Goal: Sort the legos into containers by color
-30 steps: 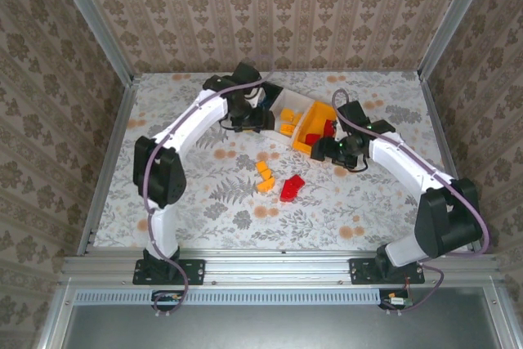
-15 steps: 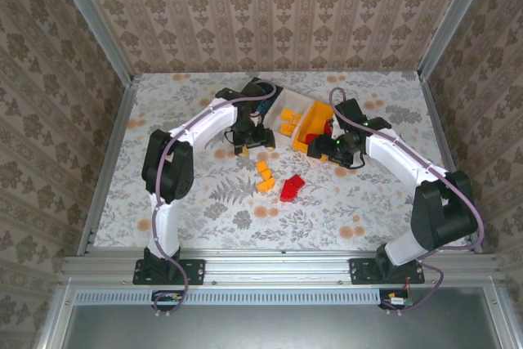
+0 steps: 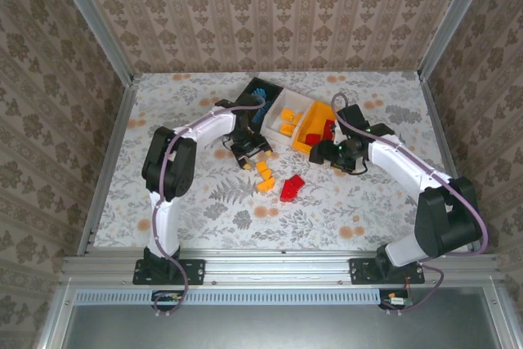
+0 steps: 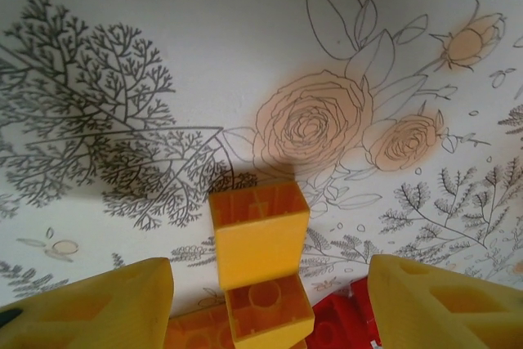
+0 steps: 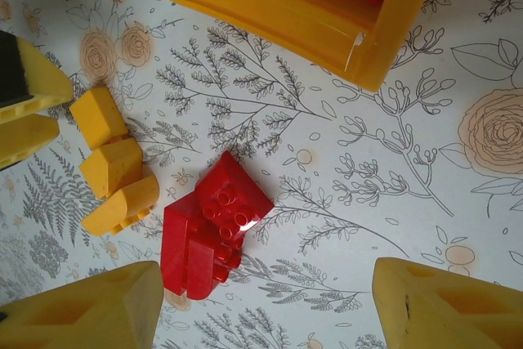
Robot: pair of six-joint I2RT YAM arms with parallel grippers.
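Both open: left fingers [image 4: 90, 304], right fingers [image 5: 78, 304] | overhead: black bin [image 3: 265, 87] | wrist: red legos [image 5: 214, 230]

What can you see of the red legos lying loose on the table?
The red legos are a small cluster of glossy plastic bricks, at least two, pressed together and lying tilted on the floral table cover. Round studs show on the upper brick. They lie close beside three orange-yellow bricks, though contact is unclear, and well apart from the orange-yellow bin. The open right gripper is not touching them.
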